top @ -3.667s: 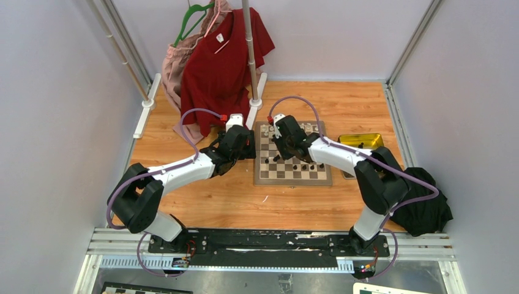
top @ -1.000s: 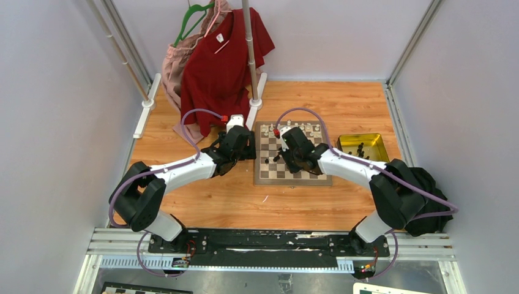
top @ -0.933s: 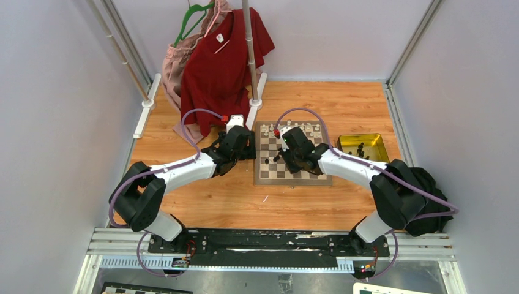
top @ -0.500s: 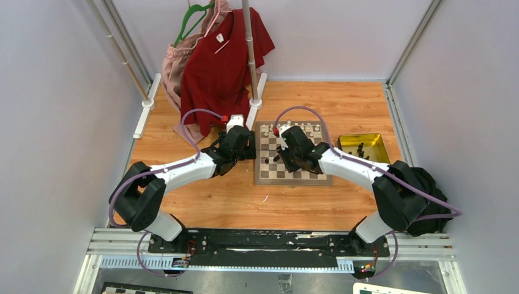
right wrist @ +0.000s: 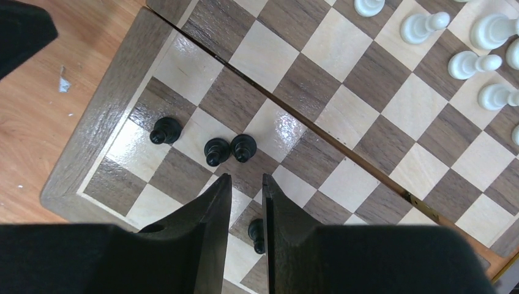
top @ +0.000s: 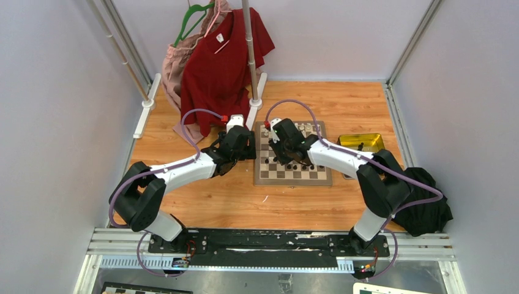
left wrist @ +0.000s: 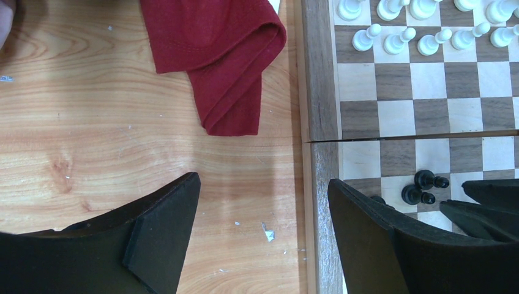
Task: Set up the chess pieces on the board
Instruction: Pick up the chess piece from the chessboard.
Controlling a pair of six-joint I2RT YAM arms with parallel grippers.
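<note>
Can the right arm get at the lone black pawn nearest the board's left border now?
Probably yes: the right claw is only a couple of squares from that black pawn, though with two other black pawns between them.

Right tool (top: 283, 153) over the board (top: 318, 176)

Lab cell: grey enclosure walls (top: 55, 122)

High rear overhead; two close downward wrist views, left edge of the board (left wrist: 319, 92) in both.
</note>
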